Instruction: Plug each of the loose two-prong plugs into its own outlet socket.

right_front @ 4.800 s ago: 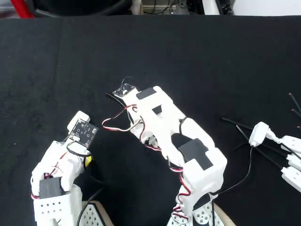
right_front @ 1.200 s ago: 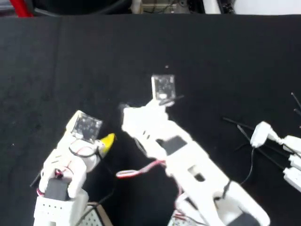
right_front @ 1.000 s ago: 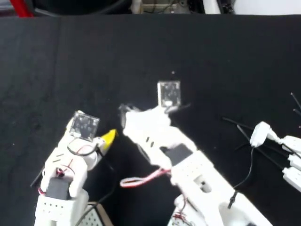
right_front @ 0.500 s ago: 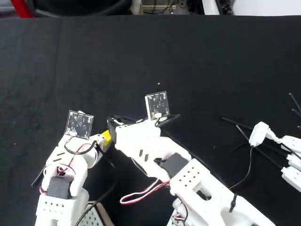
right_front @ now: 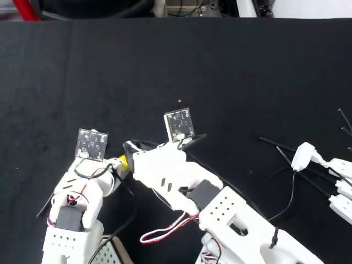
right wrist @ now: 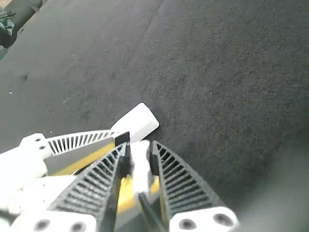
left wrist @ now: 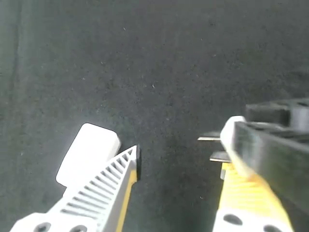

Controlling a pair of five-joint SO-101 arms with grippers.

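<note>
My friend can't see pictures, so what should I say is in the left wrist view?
A white plug with two metal prongs is held by the right gripper close by one side of the open left gripper, over the black table.

The table (right_front: 264,60) is covered edge to edge in a black, felt-like cloth (right_front: 60,71), and a tiny pale speck (right_front: 179,101) lies on it near the middle. Past the far edge there is a red tube (right_front: 22,7) at the left corner with a dark looping cable (right_front: 99,9) just beside it. A white surface (right_front: 313,7) shows at the right corner.
</note>
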